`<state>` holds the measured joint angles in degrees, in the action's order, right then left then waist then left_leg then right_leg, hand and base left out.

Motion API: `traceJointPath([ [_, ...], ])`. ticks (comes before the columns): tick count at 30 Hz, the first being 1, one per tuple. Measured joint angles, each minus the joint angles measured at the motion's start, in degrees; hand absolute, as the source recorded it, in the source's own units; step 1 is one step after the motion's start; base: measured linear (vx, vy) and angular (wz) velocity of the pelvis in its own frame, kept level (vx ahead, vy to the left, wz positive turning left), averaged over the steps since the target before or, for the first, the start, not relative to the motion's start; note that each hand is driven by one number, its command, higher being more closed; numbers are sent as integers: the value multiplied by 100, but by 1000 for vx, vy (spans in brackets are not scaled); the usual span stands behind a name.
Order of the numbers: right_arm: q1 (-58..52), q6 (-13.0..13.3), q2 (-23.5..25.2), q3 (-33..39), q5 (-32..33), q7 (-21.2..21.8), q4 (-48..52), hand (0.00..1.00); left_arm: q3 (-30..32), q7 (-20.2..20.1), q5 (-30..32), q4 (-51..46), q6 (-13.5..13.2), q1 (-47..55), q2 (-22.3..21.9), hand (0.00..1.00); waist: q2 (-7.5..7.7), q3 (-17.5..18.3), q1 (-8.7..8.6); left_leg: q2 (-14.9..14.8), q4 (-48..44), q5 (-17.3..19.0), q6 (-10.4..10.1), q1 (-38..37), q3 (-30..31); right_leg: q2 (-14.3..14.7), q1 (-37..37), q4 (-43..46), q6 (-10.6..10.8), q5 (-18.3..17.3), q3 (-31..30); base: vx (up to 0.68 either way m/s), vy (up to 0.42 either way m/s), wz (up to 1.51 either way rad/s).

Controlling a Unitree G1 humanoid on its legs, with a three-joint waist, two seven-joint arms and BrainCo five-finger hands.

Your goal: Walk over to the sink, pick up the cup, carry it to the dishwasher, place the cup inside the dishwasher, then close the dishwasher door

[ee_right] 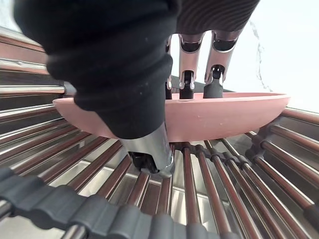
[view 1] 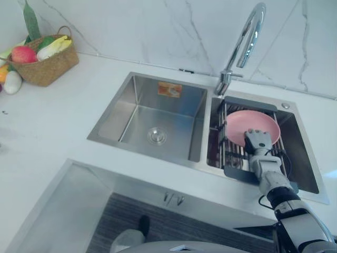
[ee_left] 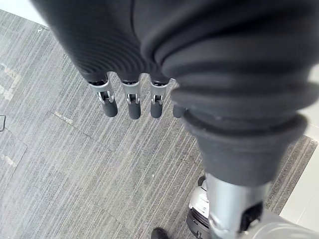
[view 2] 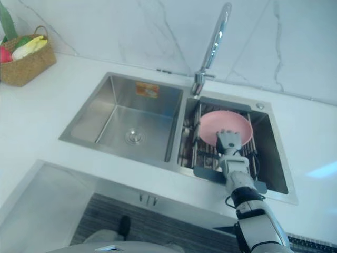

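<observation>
Left robot hand hanging loose, your right robot hand straddles the near rim of the pink dish, fingers inside, thumb under, not clamped; a shallow pinch may skid it along the rack in the sink.

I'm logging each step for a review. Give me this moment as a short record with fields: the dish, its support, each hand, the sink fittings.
Dish: pink shallow bowl, lying on the rack
Rack: dark-framed rack of metal rods, across the right basin
Right hand: open, straight fingers at the bowl's near rim, thumb outside and below it
Left hand: open, hanging over grey striped floor
Left basin: steel, drain in its floor
Tap: chrome gooseneck tap, behind the divider between the basins
Counter: woven basket of produce, far left
</observation>
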<state>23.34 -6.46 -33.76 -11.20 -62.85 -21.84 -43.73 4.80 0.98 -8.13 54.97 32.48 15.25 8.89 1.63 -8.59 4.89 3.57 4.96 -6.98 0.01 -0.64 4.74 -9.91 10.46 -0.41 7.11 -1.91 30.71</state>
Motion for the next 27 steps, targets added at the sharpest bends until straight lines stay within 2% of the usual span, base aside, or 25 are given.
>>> traceJointPath([
  [6, 7, 44, 2, 0, -46, -52, 5, 100, -5, 6, 382, 23, -107, -3, -2, 0, 26, -33, -9, 0, 0, 0, 0, 14, 1, 1, -13, 0, -1, 1, -1, 0, 0, 0],
  [21, 14, 290, -40, -1, -61, -100, 16, 100, -1, 4, 382, 17, -123, -6, 0, 0, 28, -38, -33, -4, -1, 7, 3, 30, -17, 3, -36, -2, -2, 0, -20, 0, 0, 0],
  [27, 13, 435, -55, -86, -251, 72, 131, 100, -1, 2, 382, 17, -120, -7, 0, 0, 27, -38, -38, -21, -1, 36, -9, 19, -90, 5, -62, -3, -4, 0, -99, 1, 0, -6],
])
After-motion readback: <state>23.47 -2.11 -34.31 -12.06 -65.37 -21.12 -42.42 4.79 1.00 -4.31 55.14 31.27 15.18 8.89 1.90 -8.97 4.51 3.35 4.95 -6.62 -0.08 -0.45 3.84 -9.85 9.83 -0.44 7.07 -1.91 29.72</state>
